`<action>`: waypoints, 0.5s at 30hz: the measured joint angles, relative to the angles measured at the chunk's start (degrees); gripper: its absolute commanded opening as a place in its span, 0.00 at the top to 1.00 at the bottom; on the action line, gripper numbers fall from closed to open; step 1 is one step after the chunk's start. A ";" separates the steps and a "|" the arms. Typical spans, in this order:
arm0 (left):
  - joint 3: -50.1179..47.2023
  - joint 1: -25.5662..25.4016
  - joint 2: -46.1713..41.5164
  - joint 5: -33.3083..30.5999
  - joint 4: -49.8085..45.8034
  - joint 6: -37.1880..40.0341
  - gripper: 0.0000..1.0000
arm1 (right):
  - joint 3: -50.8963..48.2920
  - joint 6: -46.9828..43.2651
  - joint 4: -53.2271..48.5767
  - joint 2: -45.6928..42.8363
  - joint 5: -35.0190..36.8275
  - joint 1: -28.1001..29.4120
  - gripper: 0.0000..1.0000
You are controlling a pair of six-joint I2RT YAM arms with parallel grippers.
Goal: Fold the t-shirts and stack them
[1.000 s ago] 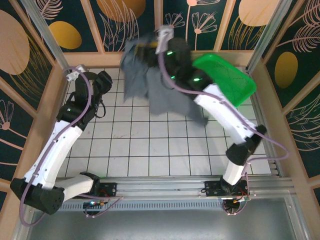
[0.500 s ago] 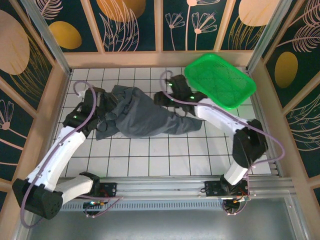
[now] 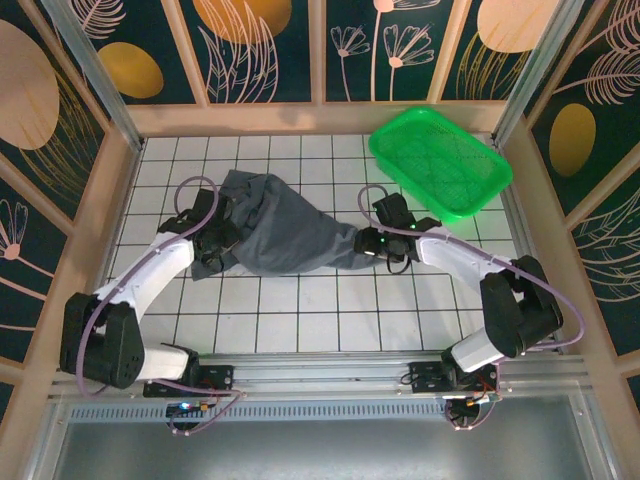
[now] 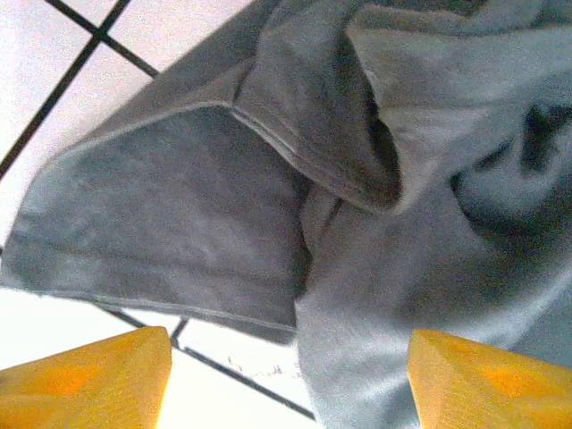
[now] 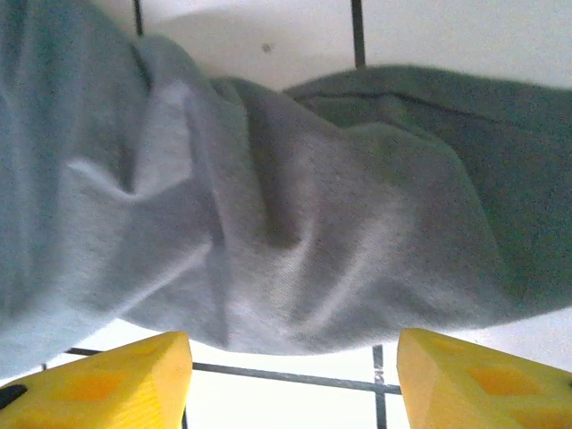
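Jaws of both grippers are seen standing wide, with nothing clamped between them. At the left gripper (image 4: 286, 375) two yellow, wedge-shaped plastic fingertips (image 4: 89, 375) are shown at the lower corners of the wrist view, well apart. Beyond them a flat sleeve of the t-shirt (image 4: 179, 223) is spread on the white tiles, its stitched hem clearly visible. Next to the sleeve the cloth is gathered into soft, deep folds.

At the right gripper (image 5: 290, 380) the same yellow fingertips (image 5: 465, 380) are held wide. Just past them a rounded, wrinkled end of the grey cotton is lying across a dark grid line.

From above, the t-shirt (image 3: 290, 235) is found in the middle of the tiled table (image 3: 300, 310), as a crumpled, long heap of slate-grey fabric. It is bulky at the left and narrowed to a point at the right. The left gripper (image 3: 215, 245) is placed at its left edge and the right gripper (image 3: 385, 240) at its right tip. A bright green plastic basket (image 3: 440, 165) with a fine mesh floor is set at the far right corner, apart from the cloth.
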 measured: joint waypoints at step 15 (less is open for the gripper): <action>15.26 2.80 24.61 0.22 12.48 10.91 0.55 | 1.22 -0.63 0.66 9.27 -0.74 -2.95 0.41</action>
